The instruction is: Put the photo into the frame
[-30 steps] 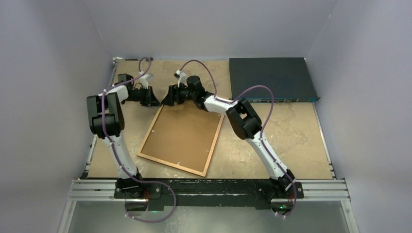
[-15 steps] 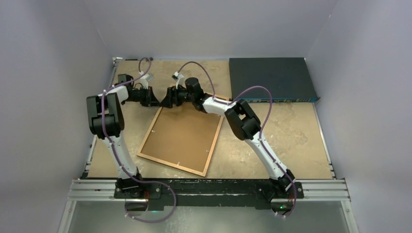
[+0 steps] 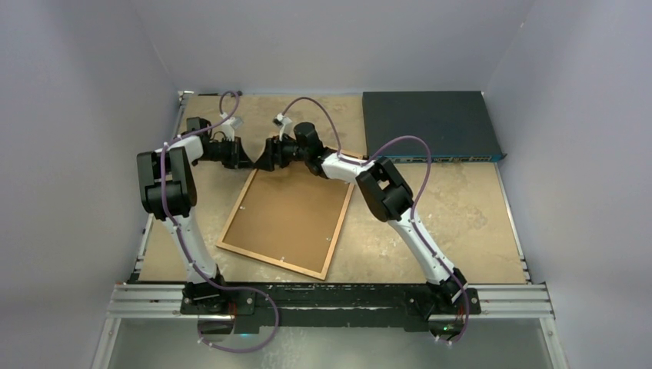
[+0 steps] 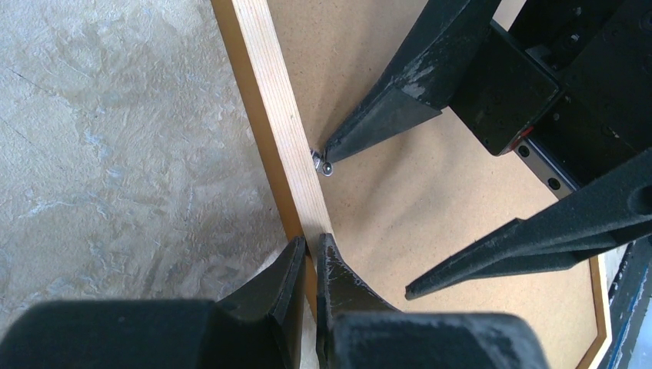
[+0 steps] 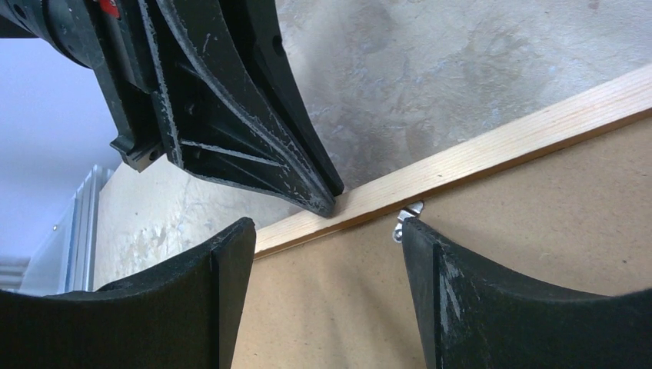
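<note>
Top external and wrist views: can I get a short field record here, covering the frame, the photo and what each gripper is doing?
frame: orange-brown wooden picture frame lying flat, back side up, plain brown backing board set in it
photo: not visible in any view
left gripper: shut, tips on the frame's left wooden rail
right gripper: open, over the board, one fingertip beside a small metal clip
other: dark blue flat box at the table's far right
</note>
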Action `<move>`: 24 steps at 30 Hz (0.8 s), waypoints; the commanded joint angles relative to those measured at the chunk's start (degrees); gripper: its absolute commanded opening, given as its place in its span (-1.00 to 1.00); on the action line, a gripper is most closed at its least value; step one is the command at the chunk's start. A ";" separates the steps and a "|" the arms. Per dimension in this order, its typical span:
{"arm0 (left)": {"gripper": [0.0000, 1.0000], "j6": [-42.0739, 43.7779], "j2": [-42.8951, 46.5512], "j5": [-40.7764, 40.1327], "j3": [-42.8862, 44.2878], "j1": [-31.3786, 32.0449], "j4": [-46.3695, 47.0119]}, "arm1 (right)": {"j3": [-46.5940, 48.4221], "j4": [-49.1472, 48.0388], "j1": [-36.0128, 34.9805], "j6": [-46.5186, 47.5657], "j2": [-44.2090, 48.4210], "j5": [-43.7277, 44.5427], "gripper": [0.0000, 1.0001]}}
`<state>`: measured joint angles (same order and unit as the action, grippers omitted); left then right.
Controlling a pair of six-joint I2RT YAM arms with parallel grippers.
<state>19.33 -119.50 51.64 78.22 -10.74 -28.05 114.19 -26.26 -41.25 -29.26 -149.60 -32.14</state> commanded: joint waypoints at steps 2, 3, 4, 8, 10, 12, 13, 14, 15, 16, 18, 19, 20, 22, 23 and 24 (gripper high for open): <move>-1.00 3.16 -3.52 -5.15 -4.20 1.72 -10.83 | -0.31 1.51 0.91 0.94 1.54 0.69 0.46; -1.00 3.12 -3.54 -5.09 -4.13 1.69 -10.80 | 0.51 1.56 0.91 0.61 0.86 0.62 0.46; -1.00 3.00 -3.54 -5.06 -4.20 1.69 -10.84 | 1.30 1.56 0.91 0.34 0.18 0.59 0.46; -1.00 3.19 -3.63 -5.11 -4.21 1.56 -10.75 | 3.35 1.23 0.83 -0.62 -1.97 -0.17 0.44; -1.00 3.17 -3.70 -5.14 -4.06 1.47 -10.73 | 3.41 0.82 0.55 -0.98 -2.40 -0.74 0.44; -1.00 3.15 -3.87 -5.12 -4.06 1.51 -10.77 | 3.40 0.77 0.19 -0.95 -2.69 -0.90 0.43; -1.00 3.06 -3.94 -5.00 -4.10 1.51 -10.70 | 3.41 0.70 -0.05 -0.95 -2.73 -1.05 0.43; -1.00 3.04 -3.98 -5.04 -4.12 1.47 -10.71 | 3.55 0.73 -0.20 -0.94 -2.84 -1.20 0.43; -1.00 3.01 -3.98 -4.92 -4.10 1.49 -10.71 | 3.65 0.69 -0.32 -0.93 -2.99 -1.36 0.43; -1.00 3.03 -3.94 -4.98 -4.11 1.50 -10.68 | 3.85 0.75 -0.36 -0.99 -3.22 -1.57 0.43; -1.00 3.02 -3.81 -5.01 -4.12 1.43 -10.70 | 4.02 0.86 -0.48 -1.13 -3.36 -1.84 0.42; -1.00 3.05 -3.71 -5.03 -4.08 1.35 -10.71 | 4.00 0.81 -0.51 -1.22 -3.33 -2.01 0.41; -1.00 3.01 -3.65 -5.03 -4.05 1.25 -10.71 | 3.90 0.67 -0.54 -1.31 -3.28 -2.23 0.41; -1.00 3.02 -3.71 -5.01 -3.91 1.10 -10.71 | 3.81 0.34 -0.62 -1.50 -3.12 -2.71 0.41; -1.00 3.02 -3.70 -4.91 -3.91 1.00 -10.71 | 3.88 0.27 -0.66 -1.48 -3.15 -2.93 0.41; -1.00 2.99 -3.78 -4.88 -3.92 0.94 -10.77 | 4.11 0.25 -0.71 -1.56 -3.21 -3.19 0.41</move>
<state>19.57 -119.50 51.72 78.22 -10.85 -28.05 116.60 -26.94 -41.23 -30.26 -151.46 -33.15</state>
